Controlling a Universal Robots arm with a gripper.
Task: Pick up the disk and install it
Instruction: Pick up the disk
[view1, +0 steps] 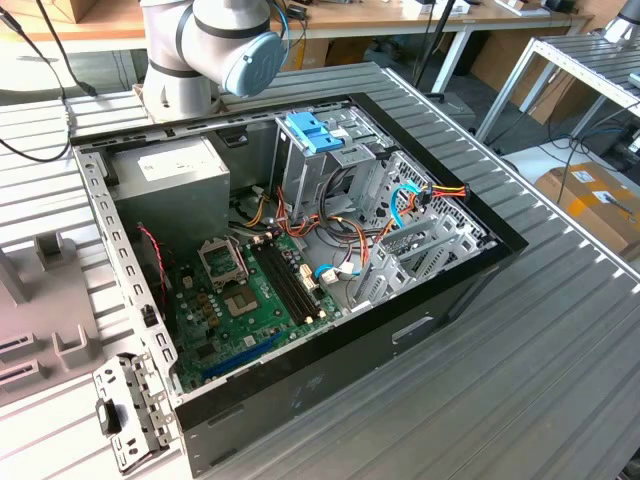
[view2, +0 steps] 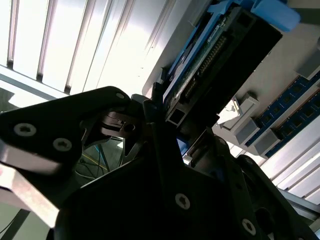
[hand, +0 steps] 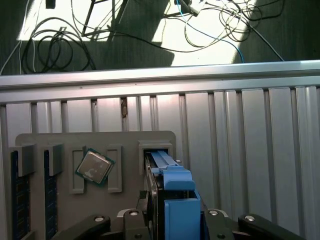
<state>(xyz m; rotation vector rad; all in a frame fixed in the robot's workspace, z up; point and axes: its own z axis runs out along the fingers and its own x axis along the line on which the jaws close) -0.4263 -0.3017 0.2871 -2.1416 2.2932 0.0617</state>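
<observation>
Over the grey holder (hand: 95, 141), our gripper (hand: 171, 217) has jaws clamped on the disk (hand: 172, 185); pick-up underway, we judge; lifting calls for straight pull

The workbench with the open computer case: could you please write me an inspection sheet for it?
surface: slatted metal table carrying the open computer case.
job's things: disk, blue-framed, edge-on at the grey fixture tray.
clutter: processor chip and memory modules in that tray.
grippers: end effector at the disk, flanking it.
cables: wire bundles inside the case; loose cables on the floor.
surroundings: cardboard box, further tables.
</observation>
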